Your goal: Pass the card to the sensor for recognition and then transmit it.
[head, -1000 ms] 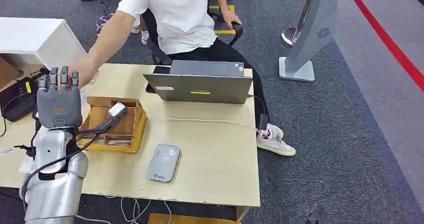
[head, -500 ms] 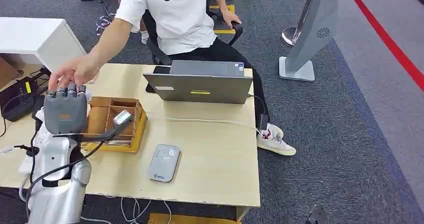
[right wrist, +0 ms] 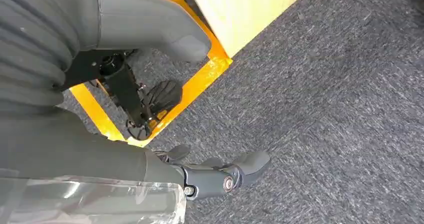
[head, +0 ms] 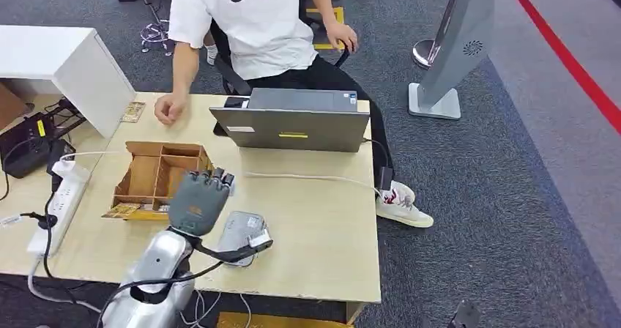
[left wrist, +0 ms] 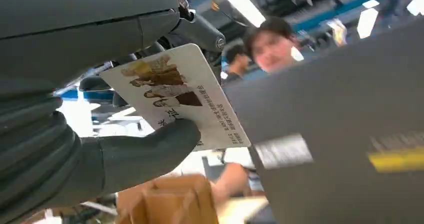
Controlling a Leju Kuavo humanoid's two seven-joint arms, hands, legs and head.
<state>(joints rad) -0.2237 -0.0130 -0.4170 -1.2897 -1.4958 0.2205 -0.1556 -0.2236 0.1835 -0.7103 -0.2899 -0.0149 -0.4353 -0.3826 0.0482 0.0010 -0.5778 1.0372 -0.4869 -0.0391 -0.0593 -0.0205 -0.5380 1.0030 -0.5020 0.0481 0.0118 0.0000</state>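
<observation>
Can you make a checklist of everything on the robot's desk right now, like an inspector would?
Surface: light wooden table, on grey carpet.
Job's things: card pinched in the left hand, held near the grey card sensor.
Clutter: wooden divider box, open laptop, small card near the far edge.
Hands: left hand holds the card; right hand hangs over the carpet, holding nothing.
Cables: white cable across the table; power strip at the left.
Surroundings: seated person with a hand on the table; grey kiosk stand.
</observation>
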